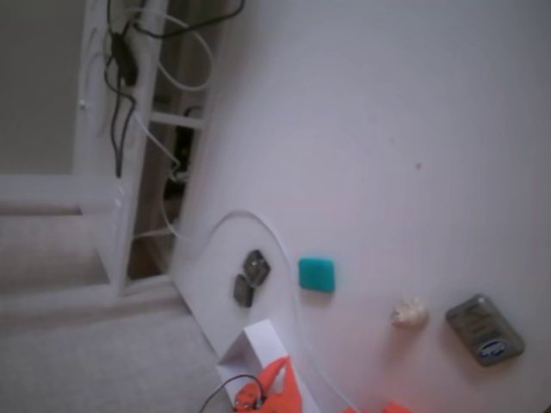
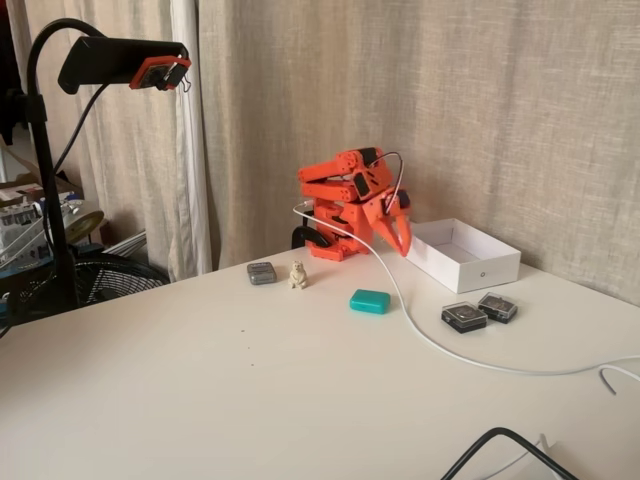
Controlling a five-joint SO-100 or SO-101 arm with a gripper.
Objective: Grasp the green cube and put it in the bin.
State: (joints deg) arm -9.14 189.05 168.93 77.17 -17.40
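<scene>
On the white tabletop [image 2: 250,380], you see the green cube [image 2: 370,301] lying flat and free, well apart from the gripper [image 2: 402,243], which hangs folded, fingers together, pointing down beside the bin [image 2: 468,262]. Two dark grey pieces [image 2: 480,312] sit to the cube's right in that fixed view; a white cable [image 2: 440,350] runs between them. Behind, you see a beige curtain [image 2: 450,100].

In a fixed view, the green cube [image 2: 370,301] lies on the worktop [image 2: 250,400], apart from everything. The arm [image 2: 345,205] stands at its 11 o'clock, the bin [image 2: 465,256] at 2 o'clock, two dark pieces [image 2: 480,312] at 3 o'clock, and a figurine [image 2: 297,275] at 10 o'clock.
</scene>
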